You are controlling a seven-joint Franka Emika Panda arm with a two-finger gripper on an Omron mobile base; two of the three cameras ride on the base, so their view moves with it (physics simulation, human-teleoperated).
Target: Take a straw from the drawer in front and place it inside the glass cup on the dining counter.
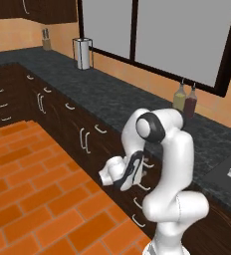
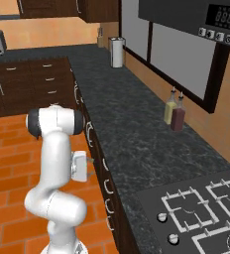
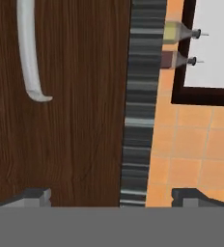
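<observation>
drawer (image 3: 75,120) front shut below black granite counter (image 1: 117,99)

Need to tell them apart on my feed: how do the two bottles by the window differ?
The pale bottle holds yellowish liquid; the dark bottle holds deep red-brown.
In the right base view the pale bottle stands farther along the counter, the dark bottle nearer the stove.
Both are upright, side by side against the wall, alike in shape with slim pourer tops, and similar in size.
</observation>
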